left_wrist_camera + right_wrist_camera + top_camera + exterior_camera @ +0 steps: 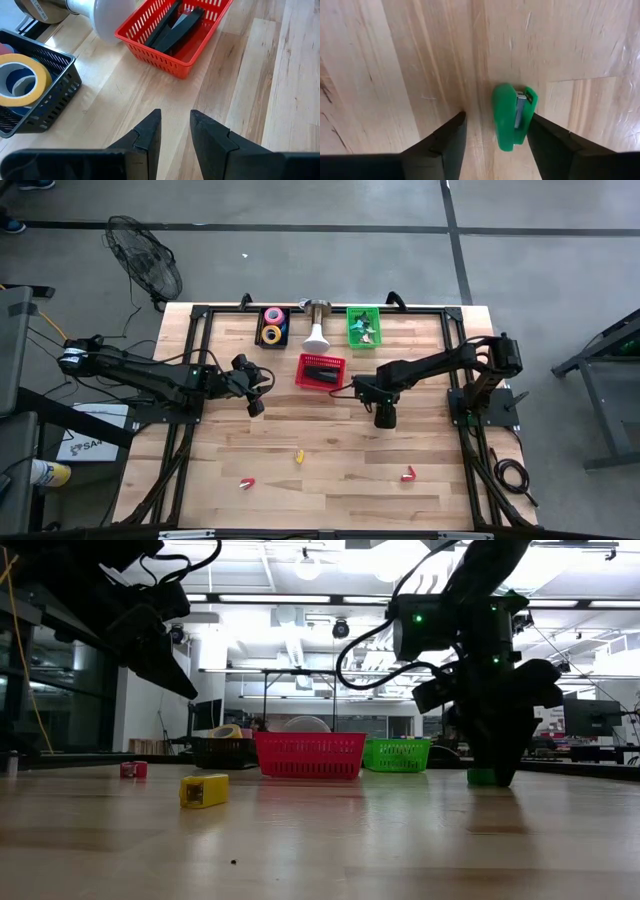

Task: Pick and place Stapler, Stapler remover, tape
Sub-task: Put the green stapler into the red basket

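A green stapler remover [512, 117] lies on the bare wooden tabletop [330, 450] between the parted fingers of the right gripper [496, 132], one finger touching or nearly touching it, the other apart, nothing gripped; only the right wrist view shows the piece whole; the low view shows only a green sliver at the gripper's foot; the left gripper [175, 132] hangs above the tabletop near the red basket [170, 60], fingers slightly parted and empty; its wrist view shows dark staplers [172, 27] in that basket and tape [20, 80] rolls in the black basket [55, 100]; lettering on a brown roll at the corner is too cut off to read; the high view adds a green basket [364, 327] and small yellow [299, 456] and red pieces [408, 474] scattered in front.
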Controlling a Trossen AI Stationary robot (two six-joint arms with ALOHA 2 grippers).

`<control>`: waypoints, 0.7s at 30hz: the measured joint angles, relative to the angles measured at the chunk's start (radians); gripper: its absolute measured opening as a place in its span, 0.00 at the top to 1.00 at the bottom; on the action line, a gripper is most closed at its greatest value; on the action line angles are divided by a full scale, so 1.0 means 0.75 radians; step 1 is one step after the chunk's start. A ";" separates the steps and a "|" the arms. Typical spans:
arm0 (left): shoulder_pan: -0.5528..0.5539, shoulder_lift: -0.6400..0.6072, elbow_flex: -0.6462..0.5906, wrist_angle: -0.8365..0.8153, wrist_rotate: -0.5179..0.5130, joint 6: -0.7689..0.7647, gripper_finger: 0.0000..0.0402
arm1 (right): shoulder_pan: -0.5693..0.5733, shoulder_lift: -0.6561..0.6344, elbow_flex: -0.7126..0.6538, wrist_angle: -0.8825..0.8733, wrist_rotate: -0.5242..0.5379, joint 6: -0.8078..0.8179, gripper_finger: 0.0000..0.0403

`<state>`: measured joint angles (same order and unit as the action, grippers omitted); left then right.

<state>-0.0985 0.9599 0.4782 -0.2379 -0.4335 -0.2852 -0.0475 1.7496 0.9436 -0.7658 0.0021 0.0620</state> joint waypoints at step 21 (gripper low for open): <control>0.000 0.000 0.000 0.001 0.000 0.000 0.75 | -0.004 0.001 -0.001 0.075 -0.037 0.027 0.86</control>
<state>-0.0985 0.9600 0.4782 -0.2375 -0.4335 -0.2853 -0.0505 1.7500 0.9432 -0.7097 -0.0255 0.0825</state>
